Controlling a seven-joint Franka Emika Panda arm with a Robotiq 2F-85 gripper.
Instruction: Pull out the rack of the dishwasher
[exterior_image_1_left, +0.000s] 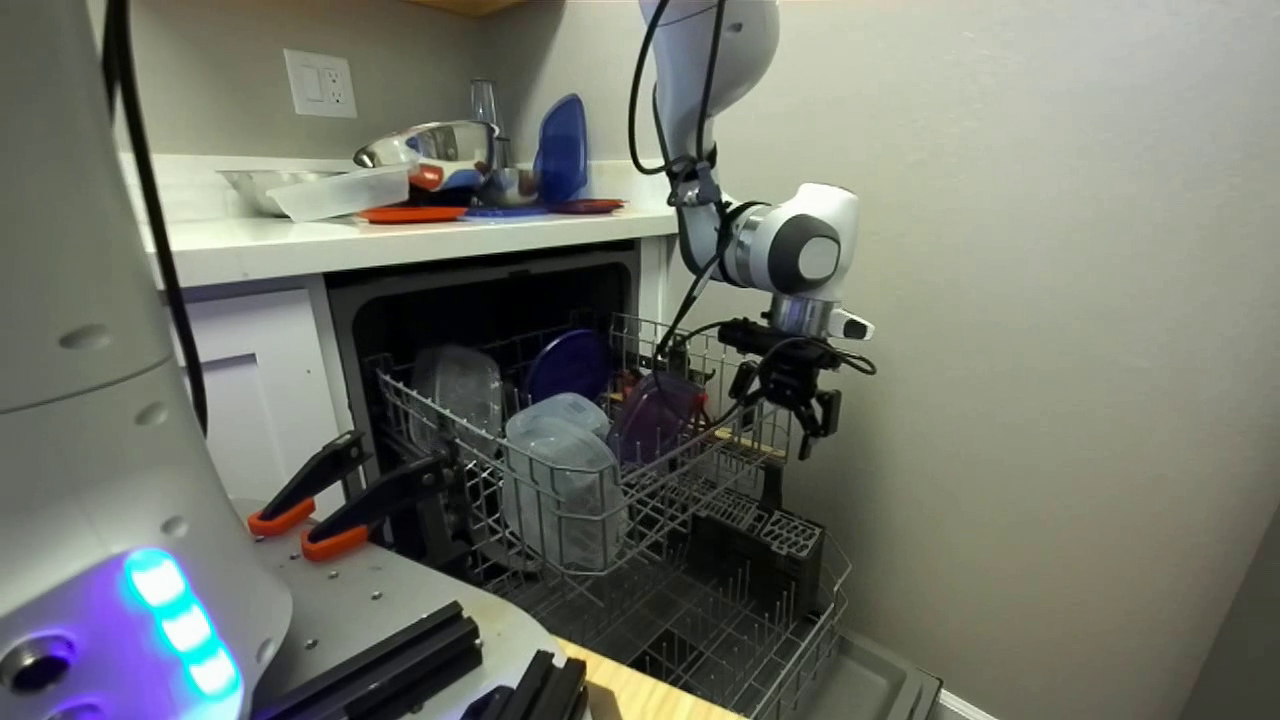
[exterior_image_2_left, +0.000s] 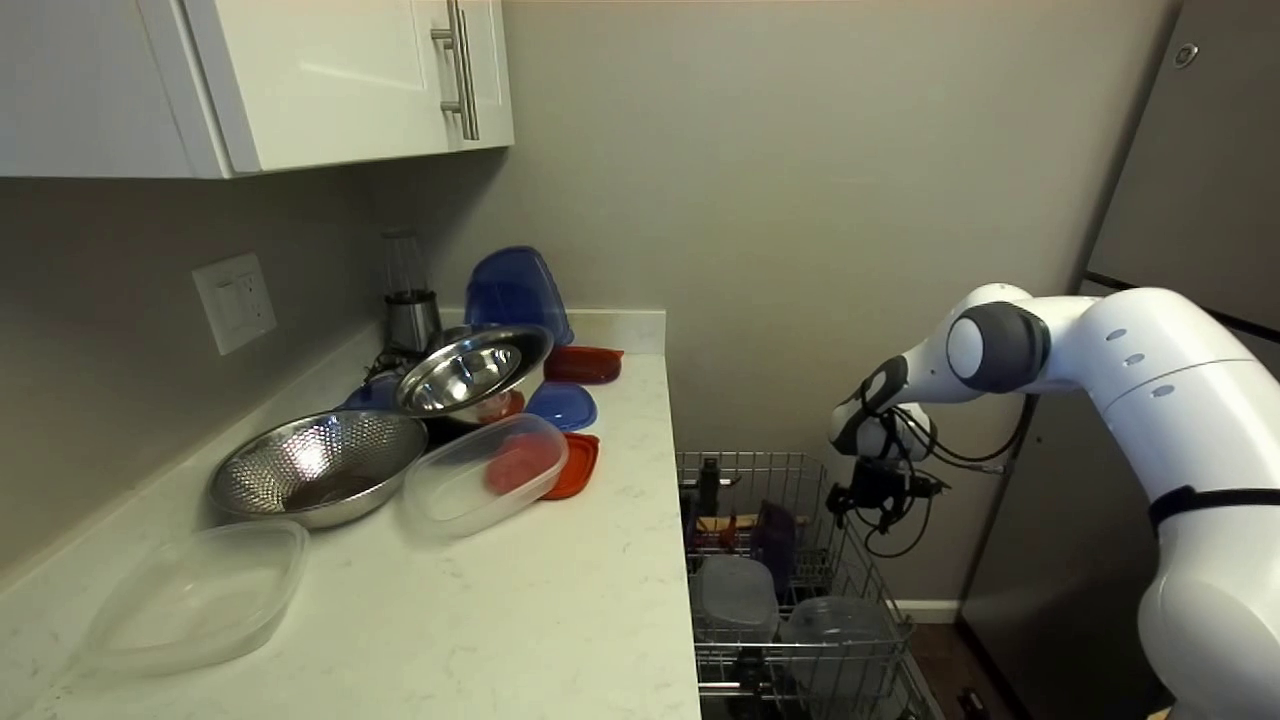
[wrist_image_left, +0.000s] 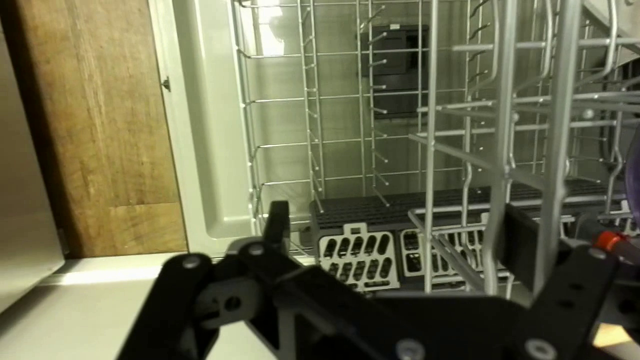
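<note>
The rack (exterior_image_1_left: 640, 487) is a silver-grey wire basket pulled well out of the dishwasher (exterior_image_1_left: 440, 315). It holds clear and bluish containers and also shows in an exterior view (exterior_image_2_left: 740, 645). The dishwasher's door (wrist_image_left: 212, 125) is folded down. My gripper (exterior_image_1_left: 787, 400), also in an exterior view (exterior_image_2_left: 848, 500), is at the rack's outer front end, near the wall. In the wrist view, my gripper (wrist_image_left: 400, 227) has its fingers wide apart. The rack's upright wires (wrist_image_left: 504, 125) pass between them, partly in front of the right finger. The left finger is outside the rack. Nothing is clamped.
A darker lower rack (exterior_image_1_left: 835, 610) with a boxy cutlery basket (exterior_image_1_left: 790, 550) sits below. The wall (exterior_image_1_left: 1050, 350) is close beside the gripper. A counter (exterior_image_2_left: 500, 610) with bowls and lids stands above the dishwasher. A tall grey appliance (exterior_image_2_left: 1100, 500) stands behind the arm.
</note>
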